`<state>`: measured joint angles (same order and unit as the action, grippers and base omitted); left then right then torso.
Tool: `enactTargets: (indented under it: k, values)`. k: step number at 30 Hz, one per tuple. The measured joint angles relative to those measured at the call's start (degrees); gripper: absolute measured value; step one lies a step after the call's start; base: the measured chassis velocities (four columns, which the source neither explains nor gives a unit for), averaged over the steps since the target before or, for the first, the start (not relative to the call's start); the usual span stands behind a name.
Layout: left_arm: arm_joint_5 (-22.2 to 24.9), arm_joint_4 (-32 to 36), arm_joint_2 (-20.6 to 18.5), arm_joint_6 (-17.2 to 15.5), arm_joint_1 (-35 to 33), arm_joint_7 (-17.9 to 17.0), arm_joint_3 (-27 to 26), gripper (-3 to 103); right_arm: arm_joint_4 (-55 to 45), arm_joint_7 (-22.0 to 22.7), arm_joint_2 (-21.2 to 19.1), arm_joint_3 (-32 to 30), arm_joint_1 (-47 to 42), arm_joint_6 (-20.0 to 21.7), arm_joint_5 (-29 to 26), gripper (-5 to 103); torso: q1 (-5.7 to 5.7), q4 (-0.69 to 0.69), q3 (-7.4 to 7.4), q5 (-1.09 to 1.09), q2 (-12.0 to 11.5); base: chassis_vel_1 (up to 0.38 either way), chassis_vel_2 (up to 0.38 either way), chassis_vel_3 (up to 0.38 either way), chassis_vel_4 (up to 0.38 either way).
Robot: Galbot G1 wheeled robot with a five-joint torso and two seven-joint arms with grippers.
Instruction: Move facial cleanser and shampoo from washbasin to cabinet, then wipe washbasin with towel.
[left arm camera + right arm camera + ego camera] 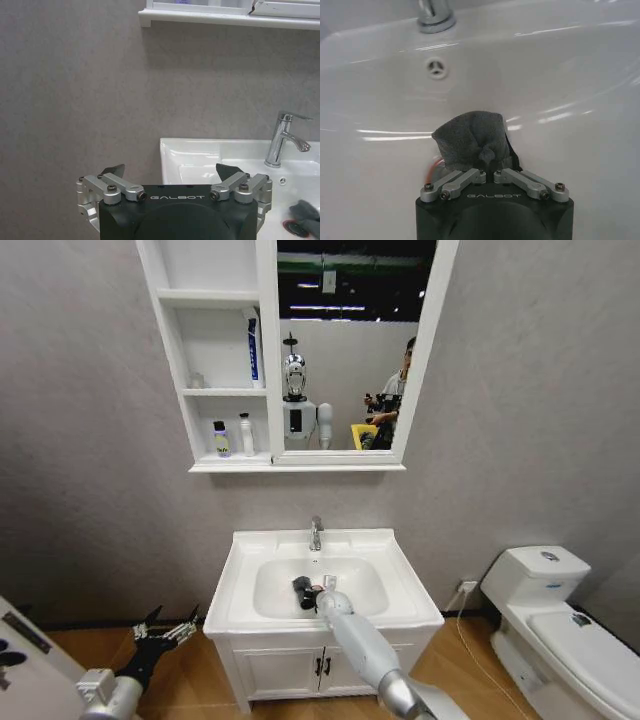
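White washbasin [410,585] bowl, right hand [490,162] clamping towel [470,137], left hand [172,177] spread wide beside rim

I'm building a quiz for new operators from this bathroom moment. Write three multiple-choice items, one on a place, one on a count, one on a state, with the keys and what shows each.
1. Where is the right gripper?
A. Inside the washbasin bowl
B. At the cabinet shelves
C. Over the toilet

2. How many small bottles stand in the cabinet's lowest niche?
A. None
B. Two
C. Five

3. What state is the left gripper in?
A. Shut on the towel
B. Shut on a bottle
C. Open and holding nothing

Answers:
1 A: the head view has the right arm reaching down into the bowl in front of the faucet.
2 B: two bottles stand side by side there.
3 C: its fingers are spread apart beside the basin; the dark grey towel is in the right gripper.
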<state>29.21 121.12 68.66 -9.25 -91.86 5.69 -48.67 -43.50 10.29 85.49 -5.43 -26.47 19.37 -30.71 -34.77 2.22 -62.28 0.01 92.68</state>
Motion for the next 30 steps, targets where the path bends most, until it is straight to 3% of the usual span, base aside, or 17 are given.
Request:
enactTargets:
  k: [4,9,13,20,30]
  values:
    - [0.0,0.0,0.0,0.0,0.0,0.0,0.0,100,-2.22,0.81,-3.03,-0.52,-1.11,-0.44,1.95,2,0.0,0.03,0.0,0.0,0.0,0.0,0.0,0.0,0.0]
    - [0.0,0.0,0.0,0.0,0.0,0.0,0.0,100,-1.84,0.26,-2.51,-0.86,-1.04,0.28,-0.12,2,0.0,0.01,0.0,-0.01,0.0,0.0,0.0,0.0,0.0]
    - [0.0,0.0,-0.01,0.0,0.0,0.0,0.0,100,-0.4,-1.74,2.41,-0.17,-0.75,0.67,-1.16,2,0.0,-0.02,0.0,-0.02,0.0,0.0,0.0,0.0,0.0]
    - [0.0,0.0,0.0,0.0,0.0,0.0,0.0,100,-0.86,-2.55,5.16,0.54,-1.28,0.61,-1.53,2,0.0,-0.04,0.01,-0.01,0.0,0.0,0.0,0.0,0.0]
    - [0.0,0.0,0.0,0.0,0.0,0.0,0.0,100,-1.82,-2.32,-2.95,-1.91,-1.68,-1.84,2.36,2,0.0,0.03,0.0,-0.01,0.0,0.0,0.0,0.0,0.0]
